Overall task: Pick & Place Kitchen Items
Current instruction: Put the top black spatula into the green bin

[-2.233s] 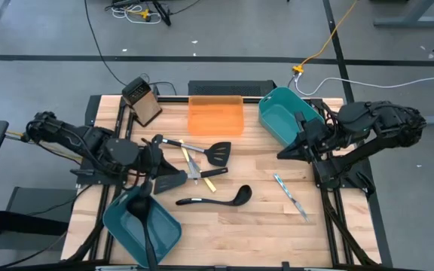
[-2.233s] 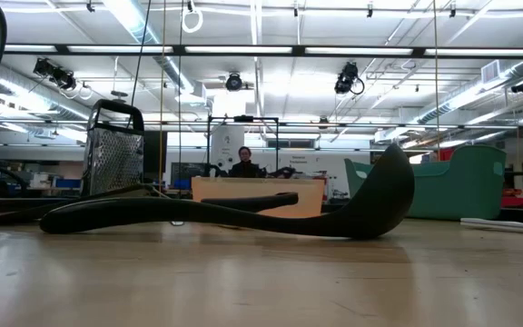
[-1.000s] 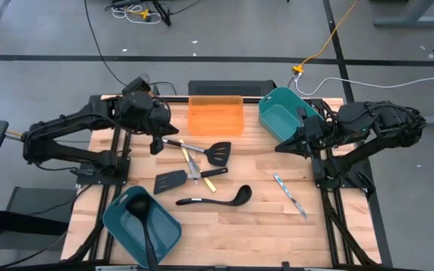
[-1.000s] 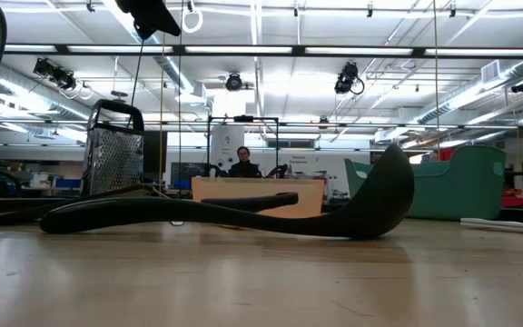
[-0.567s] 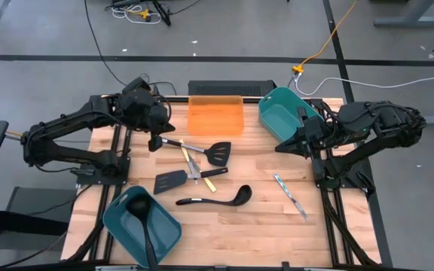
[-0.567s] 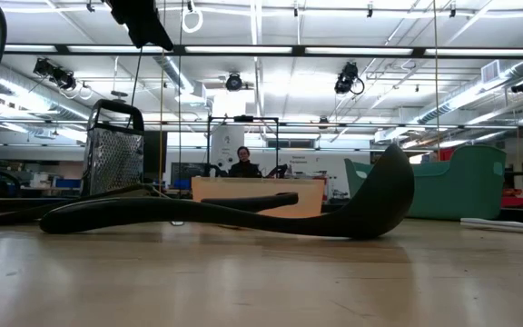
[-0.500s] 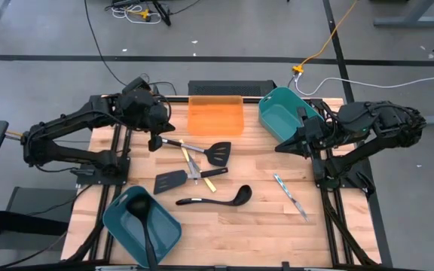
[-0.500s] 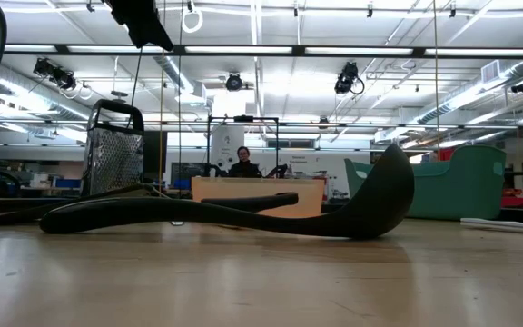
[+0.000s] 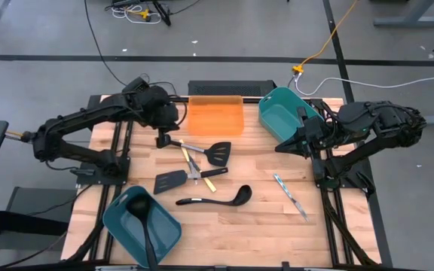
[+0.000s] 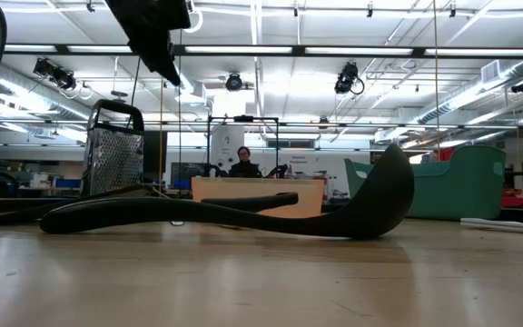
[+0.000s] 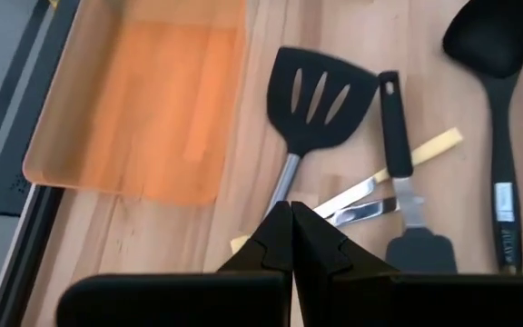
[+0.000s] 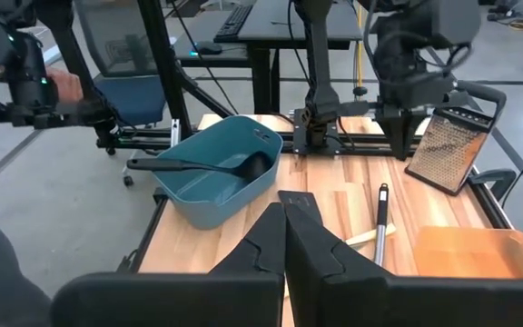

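My left gripper (image 9: pixel 160 140) hangs shut above the table's far left, over the silver shaft end of a black slotted spatula (image 9: pixel 218 153) (image 11: pixel 320 95); it holds nothing. A second, unslotted spatula (image 9: pixel 170 181) (image 11: pixel 407 191), yellow-handled pieces (image 9: pixel 202 175) and a black ladle (image 9: pixel 215 199) (image 10: pixel 243 213) lie flat mid-table. Another ladle (image 9: pixel 145 229) lies in the near-left teal bin (image 9: pixel 164 226). Slim silver cutlery (image 9: pixel 291 196) lies at the right. My right gripper (image 9: pixel 281 149) waits shut and bare, held up beside the far-right teal bin (image 9: pixel 285 113).
A flat orange tray (image 9: pixel 215 115) (image 11: pixel 143 100) sits at the far edge, just beyond the spatulas. A metal grater (image 10: pixel 114 150) (image 12: pixel 448 150) stands at the far left corner. A person (image 10: pixel 243 162) sits in the room behind. Bare wood lies along the near right.
My left gripper has come down and gone toward the table's far edge, over the spatula's shaft end, tipping further downward and staying shut. Nothing on the table has moved.
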Robot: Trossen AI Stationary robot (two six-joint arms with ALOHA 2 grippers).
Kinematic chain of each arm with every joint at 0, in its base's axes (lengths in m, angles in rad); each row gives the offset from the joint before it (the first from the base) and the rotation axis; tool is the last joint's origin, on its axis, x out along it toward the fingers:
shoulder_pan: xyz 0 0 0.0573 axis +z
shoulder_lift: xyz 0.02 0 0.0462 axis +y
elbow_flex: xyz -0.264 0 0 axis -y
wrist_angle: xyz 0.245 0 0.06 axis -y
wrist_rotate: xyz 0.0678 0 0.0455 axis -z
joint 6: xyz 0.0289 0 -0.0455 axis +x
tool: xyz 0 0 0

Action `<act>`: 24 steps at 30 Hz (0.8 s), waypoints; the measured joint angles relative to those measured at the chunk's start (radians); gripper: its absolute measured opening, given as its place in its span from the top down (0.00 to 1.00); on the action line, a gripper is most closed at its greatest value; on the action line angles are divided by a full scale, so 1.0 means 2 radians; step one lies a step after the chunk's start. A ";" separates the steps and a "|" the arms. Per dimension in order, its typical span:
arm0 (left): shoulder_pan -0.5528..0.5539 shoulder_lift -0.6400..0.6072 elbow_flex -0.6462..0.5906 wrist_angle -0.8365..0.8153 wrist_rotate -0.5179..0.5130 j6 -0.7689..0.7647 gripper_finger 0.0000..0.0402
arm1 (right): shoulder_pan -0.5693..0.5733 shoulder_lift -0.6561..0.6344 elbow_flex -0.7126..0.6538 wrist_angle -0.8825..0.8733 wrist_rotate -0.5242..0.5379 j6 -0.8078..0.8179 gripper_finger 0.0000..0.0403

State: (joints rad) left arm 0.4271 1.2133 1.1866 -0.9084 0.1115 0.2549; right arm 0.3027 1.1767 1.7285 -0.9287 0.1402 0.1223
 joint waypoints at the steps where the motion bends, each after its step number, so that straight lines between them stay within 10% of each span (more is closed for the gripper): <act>1: 0.003 0.005 0.000 -0.001 0.003 0.006 1.00 | 0.000 0.000 0.000 0.000 0.000 0.000 1.00; 24: 0.006 0.056 0.000 -0.021 0.015 -0.021 1.00 | 0.000 0.000 0.000 -0.009 0.000 0.000 1.00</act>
State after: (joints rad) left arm 0.4383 1.3247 1.1866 -0.9495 0.1425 0.2132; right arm 0.3030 1.1767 1.7286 -0.9464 0.1398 0.1219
